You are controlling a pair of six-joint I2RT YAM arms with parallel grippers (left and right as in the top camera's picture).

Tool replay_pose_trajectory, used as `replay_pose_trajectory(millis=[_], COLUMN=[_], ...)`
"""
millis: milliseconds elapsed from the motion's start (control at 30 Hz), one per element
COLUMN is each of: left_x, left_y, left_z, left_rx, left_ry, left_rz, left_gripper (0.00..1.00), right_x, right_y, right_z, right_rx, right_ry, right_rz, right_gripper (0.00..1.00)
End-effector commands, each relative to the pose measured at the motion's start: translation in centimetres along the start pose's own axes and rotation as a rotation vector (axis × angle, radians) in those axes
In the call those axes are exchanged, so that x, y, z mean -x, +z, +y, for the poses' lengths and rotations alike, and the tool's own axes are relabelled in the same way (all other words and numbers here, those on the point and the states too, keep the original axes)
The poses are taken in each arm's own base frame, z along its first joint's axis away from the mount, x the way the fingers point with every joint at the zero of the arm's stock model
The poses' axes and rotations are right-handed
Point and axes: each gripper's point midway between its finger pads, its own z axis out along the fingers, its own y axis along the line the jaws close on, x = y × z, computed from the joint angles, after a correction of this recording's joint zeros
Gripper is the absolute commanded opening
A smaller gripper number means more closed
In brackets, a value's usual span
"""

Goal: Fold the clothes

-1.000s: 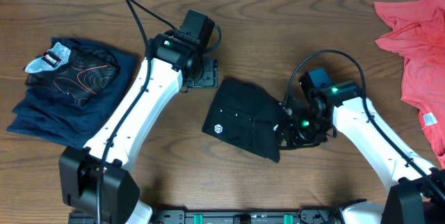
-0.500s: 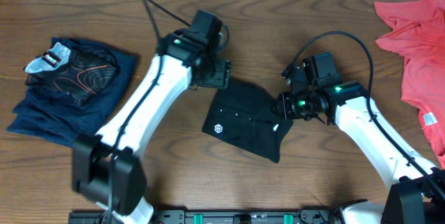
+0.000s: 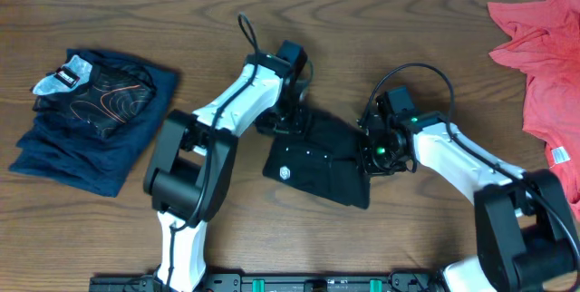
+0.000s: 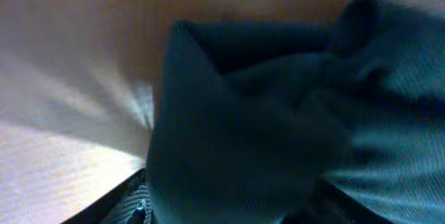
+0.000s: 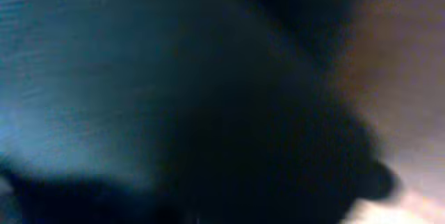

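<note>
T-shirt [image 3: 319,161] (black) close against left end effector [image 3: 288,121]

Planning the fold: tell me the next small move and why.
The black shirt lies partly folded, with the right arm at its right edge and the left arm at its top corner. Probably open the right gripper, let go of that right edge and back away; the grip isn't visible.

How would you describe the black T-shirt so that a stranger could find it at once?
On the brown wooden table, look at the middle, between the navy-blue pile at the left and the red garment at the right edge. There lies a folded black T-shirt. Only it is plain black, with a small round white emblem.
</note>
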Motion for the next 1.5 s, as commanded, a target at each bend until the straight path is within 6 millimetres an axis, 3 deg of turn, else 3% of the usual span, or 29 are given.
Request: replay_pose_trajectory(millis=[0,167,300,400,467,567,667,833,1133,1300,1467], left_x=[-2.5,-5.8,-5.5,-4.3,-2.8,0.2,1.9,2.5,3.2,1.3,-0.4], left_y=[1.2,0.1,-2.3,-5.2,-7.4,-10.1,-10.9,-9.0,-3.7,-0.9,1.9], left_z=[1.1,1.3,0.9,1.9,2.2,0.7,-1.6,-2.9,-2.6,-4.4,-4.9], left_rx=[0.05,0.115,0.114,0.158,0.164,0.114,0.049,-0.108,-0.328,-0.456,-0.462], left_ry=[-0.141,-0.408,-0.459,-0.449,-0.384,-0.109,0.229,0.425,0.457,0.446,0.442], left_rz=[0.108,0.209,0.125,-0.029,-0.155,-0.324,-0.388,-0.34,-0.217,-0.098,0.014], left_gripper=[0.64,0.64,0.64,0.68,0.8,0.9,1.0,0.98,0.98,0.98,0.97], right_x=[2.7,9.6,11.9,12.0,11.3,9.9,8.9,7.2,5.6,5.7,5.4], right_y=[-0.4,-2.6,-4.3,-5.4,-6.2,-7.4,-8.2,-8.4,-8.9,-9.5,-9.6], right_z=[-3.5,-3.0,-2.6,-2.6,-2.7,-2.8,-2.8,-3.0,-3.2,-3.2,-3.4], right_rx=[-0.205,-0.176,-0.171,-0.18,-0.19,-0.205,-0.211,-0.222,-0.231,-0.229,-0.232], right_ry=[0.022,-0.036,-0.045,-0.029,-0.01,0.01,0.018,0.03,0.046,0.048,0.057], right_rz=[-0.125,-0.392,-0.459,-0.433,-0.388,-0.327,-0.302,-0.249,-0.203,-0.22,-0.212], right_gripper=[0.21,0.19,0.23,0.36,0.36,0.37,0.41,0.45,0.53,0.54,0.54])
